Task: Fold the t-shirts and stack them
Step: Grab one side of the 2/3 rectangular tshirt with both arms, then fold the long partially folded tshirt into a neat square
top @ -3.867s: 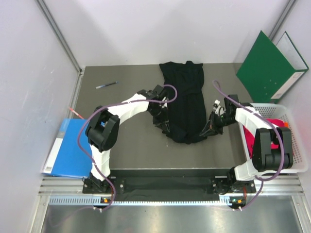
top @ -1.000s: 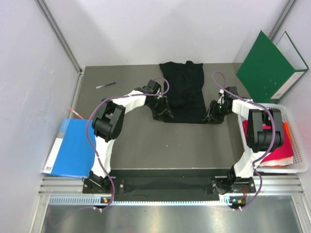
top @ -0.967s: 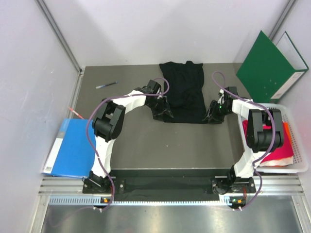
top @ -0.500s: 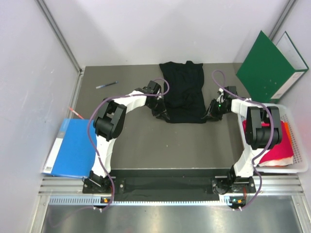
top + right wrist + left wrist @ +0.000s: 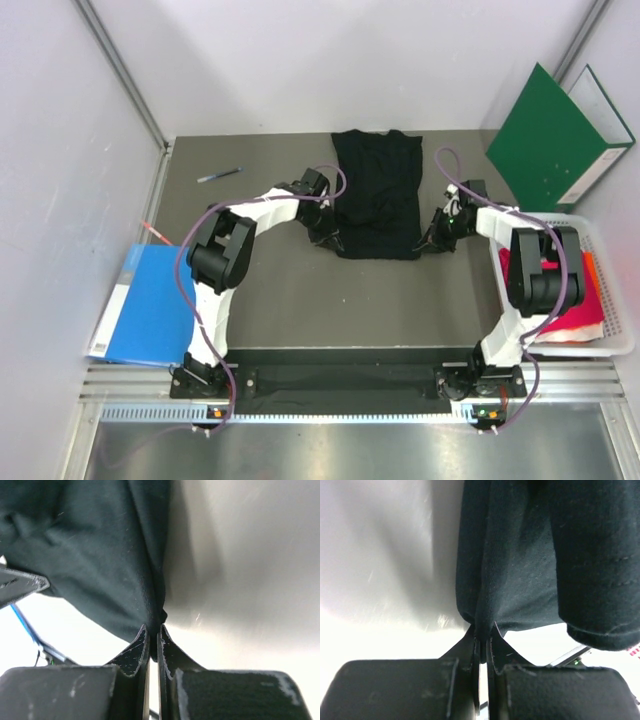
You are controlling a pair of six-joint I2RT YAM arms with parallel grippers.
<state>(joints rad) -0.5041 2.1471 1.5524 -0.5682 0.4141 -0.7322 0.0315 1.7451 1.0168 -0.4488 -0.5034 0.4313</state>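
A black t-shirt [image 5: 378,193] lies folded at the back middle of the grey table [image 5: 280,290]. My left gripper [image 5: 331,240] is shut on its near left corner. In the left wrist view the dark cloth [image 5: 520,570] is pinched between the tips of the gripper [image 5: 483,639]. My right gripper [image 5: 428,243] is shut on the near right corner, and the right wrist view shows the black fabric [image 5: 95,555] nipped at the tips of the gripper [image 5: 154,632]. A magenta-red t-shirt [image 5: 570,300] lies in the white basket [image 5: 620,300] at the right.
A green folder [image 5: 550,135] leans in the back right corner. A blue folder [image 5: 150,305] lies at the left edge, with a red pen [image 5: 157,232] beside it. A dark pen [image 5: 220,175] lies at the back left.
Both grippers have closed onto the near corners of the black t-shirt. Since several seconds ago the shirt's lower part was folded up, so it now lies shorter and farther back.
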